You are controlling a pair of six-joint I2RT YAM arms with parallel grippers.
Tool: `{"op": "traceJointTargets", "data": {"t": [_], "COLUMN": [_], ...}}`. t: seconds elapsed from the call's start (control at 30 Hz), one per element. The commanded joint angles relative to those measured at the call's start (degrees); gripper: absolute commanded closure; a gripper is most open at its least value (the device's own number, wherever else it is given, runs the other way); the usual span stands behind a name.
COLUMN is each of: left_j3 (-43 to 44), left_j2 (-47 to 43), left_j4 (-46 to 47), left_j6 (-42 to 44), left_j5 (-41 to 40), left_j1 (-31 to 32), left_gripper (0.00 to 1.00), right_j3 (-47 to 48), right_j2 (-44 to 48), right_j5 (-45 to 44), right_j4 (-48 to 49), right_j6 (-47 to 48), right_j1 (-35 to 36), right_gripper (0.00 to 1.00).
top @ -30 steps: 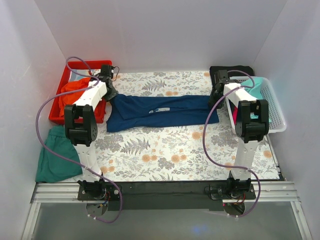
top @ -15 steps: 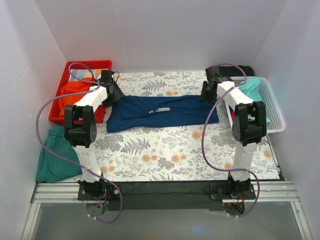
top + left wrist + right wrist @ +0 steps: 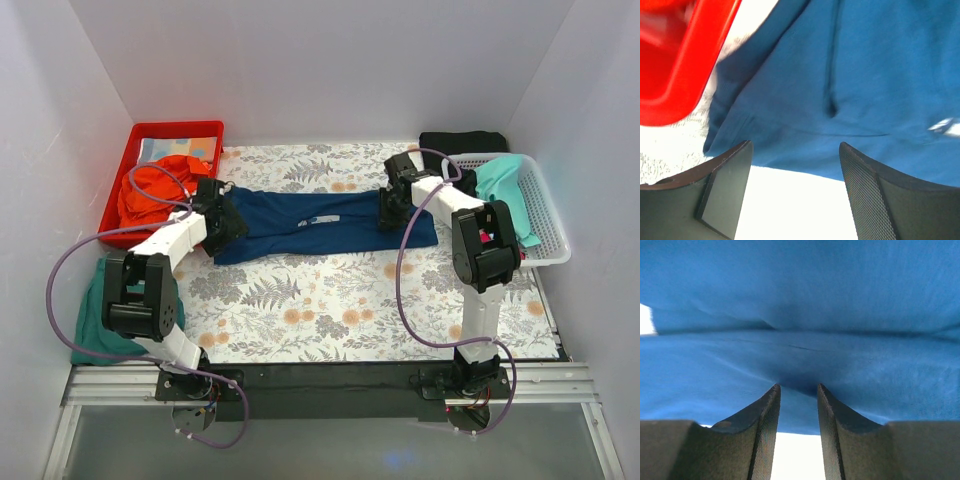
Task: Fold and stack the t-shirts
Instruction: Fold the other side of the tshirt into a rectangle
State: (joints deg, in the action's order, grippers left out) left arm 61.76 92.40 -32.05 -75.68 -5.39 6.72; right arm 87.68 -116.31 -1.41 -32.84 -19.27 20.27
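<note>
The navy t-shirt (image 3: pixel 320 222) lies stretched lengthwise across the far half of the bench (image 3: pixel 330 300). The left pincer (image 3: pixel 794 150) stands spread over the shirt's left end. The right pincer (image 3: pixel 798 387) is part open, low over its right end.

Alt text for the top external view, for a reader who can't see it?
A navy t-shirt lies spread sideways on a floral table, the left gripper at its left end and the right gripper near its right end. A red tray of orange cloth sits at left, a white basket with a turquoise shirt at right.
</note>
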Motion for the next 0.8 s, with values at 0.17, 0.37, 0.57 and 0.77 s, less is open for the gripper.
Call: {"op": "traceJointTargets", "data": {"t": [0.17, 0.37, 0.57, 0.77], "left_j3": [-2.35, -0.76, -2.78, -4.98], "left_j2": [4.36, 5.43, 3.05, -0.72], "left_j4": [0.25, -7.13, -11.89, -13.56], "left_j6": [-1.58, -2.89, -2.37, -2.19], "left_j5": [-2.69, -9.28, -13.68, -13.60], "left_j1": [0.75, 0.93, 0.93, 1.10], "left_gripper": [0.31, 0.31, 0.32, 0.31], "right_j3": [-5.15, -8.22, -12.79, -17.71], "right_j2": [-2.78, -0.68, 2.14, 5.39], "right_j5": [2.56, -4.65, -9.04, -10.81], "right_j4": [0.50, -2.75, -6.27, -7.41], "right_j6": [0.81, -0.77, -1.56, -1.30], "right_j1": [-0.15, -0.93, -2.25, -2.34], "right_gripper": [0.61, 0.63, 0.66, 0.68]}}
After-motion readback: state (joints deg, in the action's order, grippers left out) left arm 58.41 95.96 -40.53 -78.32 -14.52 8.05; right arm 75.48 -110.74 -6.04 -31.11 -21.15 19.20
